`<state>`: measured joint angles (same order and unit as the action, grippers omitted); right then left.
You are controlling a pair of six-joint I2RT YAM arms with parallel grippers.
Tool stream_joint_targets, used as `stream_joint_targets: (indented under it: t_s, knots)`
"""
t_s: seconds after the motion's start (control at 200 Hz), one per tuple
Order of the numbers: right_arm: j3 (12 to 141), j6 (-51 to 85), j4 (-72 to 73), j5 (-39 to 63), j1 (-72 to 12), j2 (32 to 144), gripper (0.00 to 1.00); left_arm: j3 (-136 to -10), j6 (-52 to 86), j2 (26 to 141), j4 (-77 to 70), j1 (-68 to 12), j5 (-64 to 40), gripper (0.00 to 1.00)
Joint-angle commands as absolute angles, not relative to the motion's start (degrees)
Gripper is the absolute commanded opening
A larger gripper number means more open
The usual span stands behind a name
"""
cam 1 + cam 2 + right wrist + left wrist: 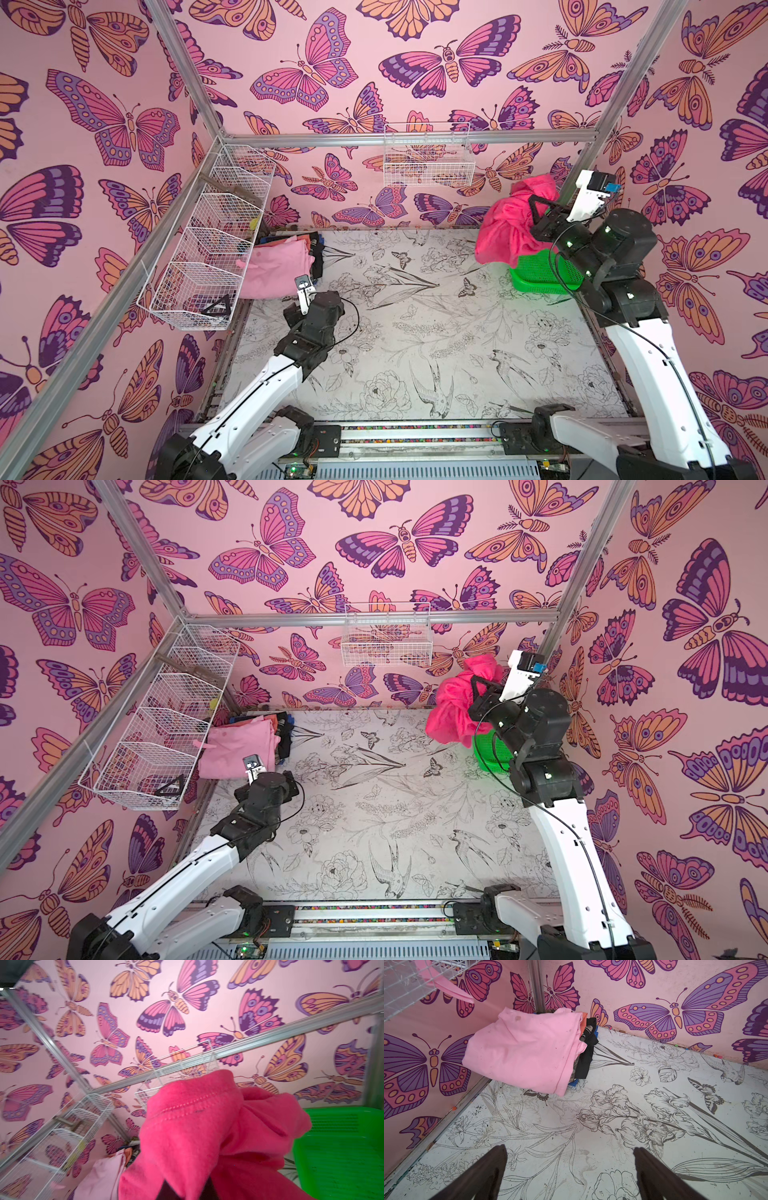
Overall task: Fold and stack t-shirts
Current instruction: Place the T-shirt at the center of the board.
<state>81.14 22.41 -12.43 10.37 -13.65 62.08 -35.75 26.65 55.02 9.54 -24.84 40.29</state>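
The right gripper (535,211) is pinched onto a crimson t-shirt (505,232), which hangs bunched with its long axis roughly vertical. Its loose end drapes down past the rim of the green basket (540,276) at two o'clock on the table (415,332). A stitched hem sits uppermost, though I can't make out which edge it is. At ten o'clock a folded light pink t-shirt (274,266) tops a stack of dark shirts (588,1057). The left gripper (570,1148) stands wide open near it, holding nothing. The tabletop bears inked flowers and birds, and the walls are covered in butterflies.
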Motion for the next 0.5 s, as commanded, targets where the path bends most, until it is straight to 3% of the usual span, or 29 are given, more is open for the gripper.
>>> stream_joint_targets:
  t_s: [0.0,0.27,0.496]
  knots:
    - [77.9,21.5,-16.0,11.7,-18.4,61.2,0.00,-36.9,27.8,53.3,11.1,-25.1,37.6,1.00]
    - [68.3,23.2,-19.8,11.7,-24.2,60.6,0.00,-37.7,29.4,46.1,9.9,-24.8,30.1,1.00]
    - [70.2,22.3,-23.3,9.2,-30.2,67.2,0.00,-40.7,32.6,48.3,12.9,-23.8,25.1,1.00]
